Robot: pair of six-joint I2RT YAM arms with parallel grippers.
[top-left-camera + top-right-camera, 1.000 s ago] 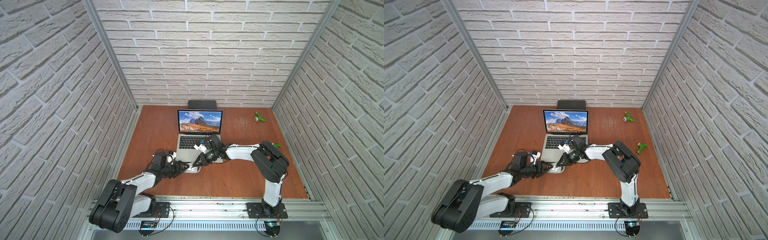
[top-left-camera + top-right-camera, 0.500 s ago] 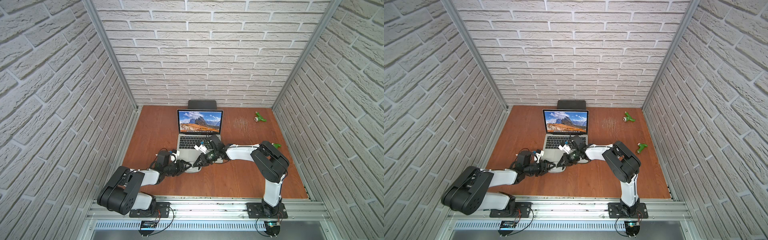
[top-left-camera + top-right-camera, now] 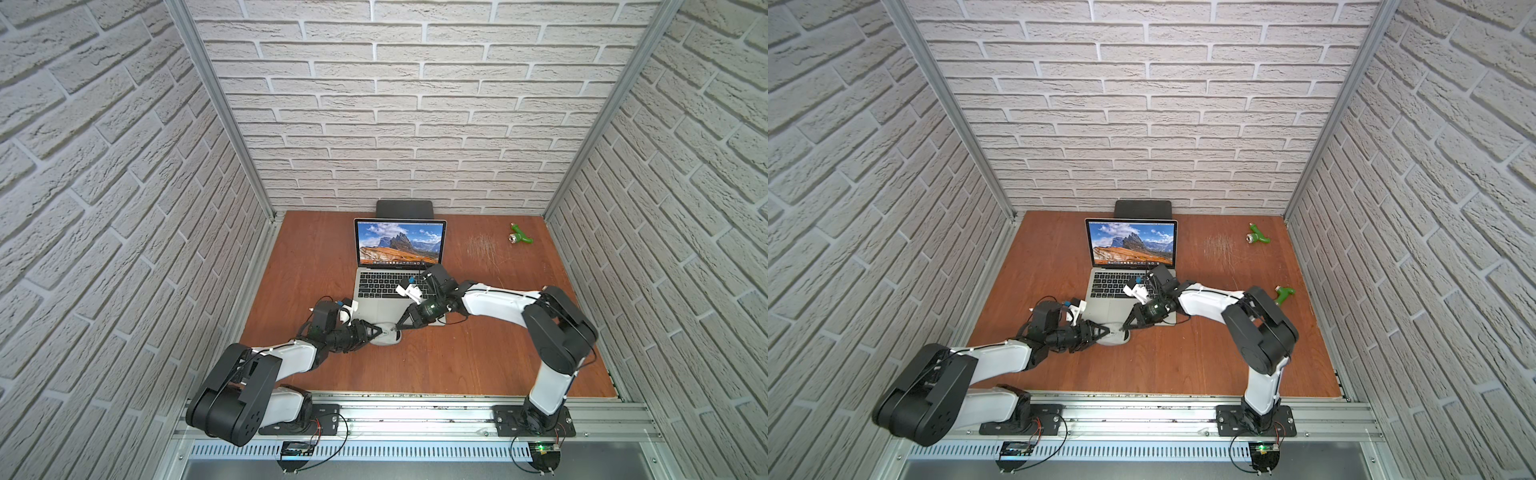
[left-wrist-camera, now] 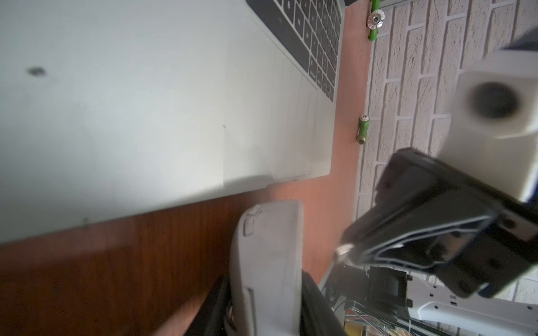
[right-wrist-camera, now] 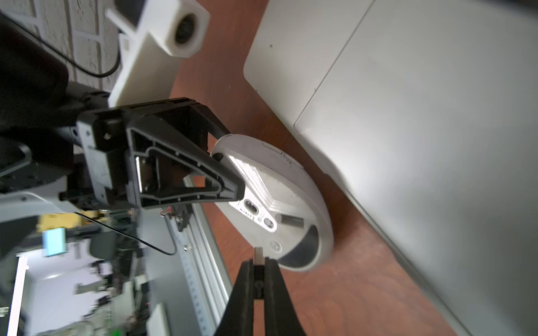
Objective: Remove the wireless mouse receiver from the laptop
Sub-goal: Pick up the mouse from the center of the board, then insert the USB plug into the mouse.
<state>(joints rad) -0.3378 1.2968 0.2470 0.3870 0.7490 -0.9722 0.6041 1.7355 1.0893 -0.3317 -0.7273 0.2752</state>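
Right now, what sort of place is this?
Probably a robot test booth, not a real room: brick-patterned panels in a metal frame, a wooden tabletop, two robot arms bolted to a rail.

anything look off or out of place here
The mouse is tipped up on its edge in front of the laptop, underside exposed, with the left gripper clamped on it. Nothing spilled or broken; the wireless mouse receiver sits pinched in the right gripper beside it.

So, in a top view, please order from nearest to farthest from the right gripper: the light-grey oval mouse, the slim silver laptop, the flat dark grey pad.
1. Light-grey oval mouse, right beside the right gripper.
2. Slim silver laptop, just behind.
3. Flat dark grey pad, at the back wall.
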